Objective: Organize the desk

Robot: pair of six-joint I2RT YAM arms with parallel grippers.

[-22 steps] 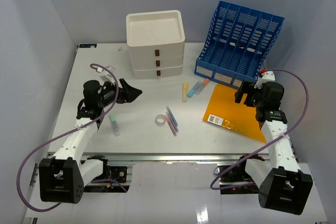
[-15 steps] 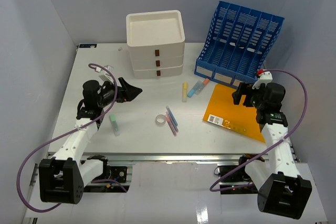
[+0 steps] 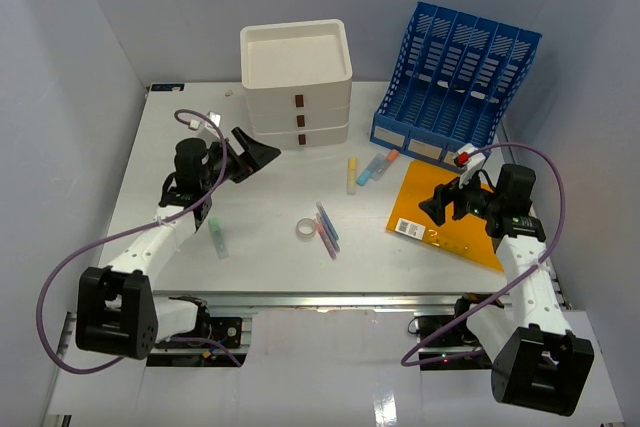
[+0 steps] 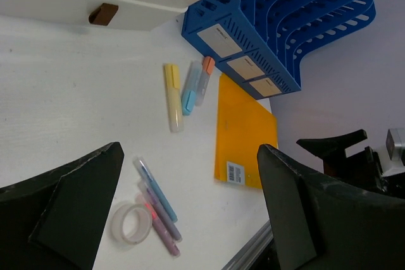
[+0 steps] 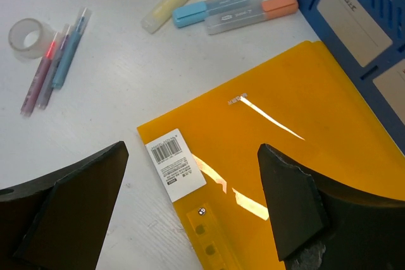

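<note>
From above, the large flat white desk (image 3: 150, 177) fills the middle of the scene, its metal rail along the near edge. The left gripper (image 3: 254, 151) hangs spread open and empty near the white three-drawer plastic box (image 3: 296, 82) at the far side. The right gripper (image 3: 439, 203) is also open and holds nothing, over the near-left corner of the flat orange plastic folder (image 3: 450, 215). A pale green highlighter (image 3: 217, 237) lies alone on the near left, close under the left forearm; a sweep of that arm could knock it toward the rail.

In the left wrist view, the wide jaws frame a clear tape roll (image 4: 131, 224) lying just beside three slim translucent pens (image 4: 157, 193). A descent here could catch two things at once, or set the round roll rolling. The yellow highlighter (image 4: 172, 96) farther off lies close to two capped ones, which a careless pinch could scatter.

In the right wrist view, the open jaws straddle the folder's white barcode label (image 5: 176, 164). The folder lies flat on the desk, so the fingers may scrape the surface and push the folder instead of lifting it. It is thin and glossy, so it may slip out or sag against the blue slotted file rack (image 5: 354, 23) at the far right.
</note>
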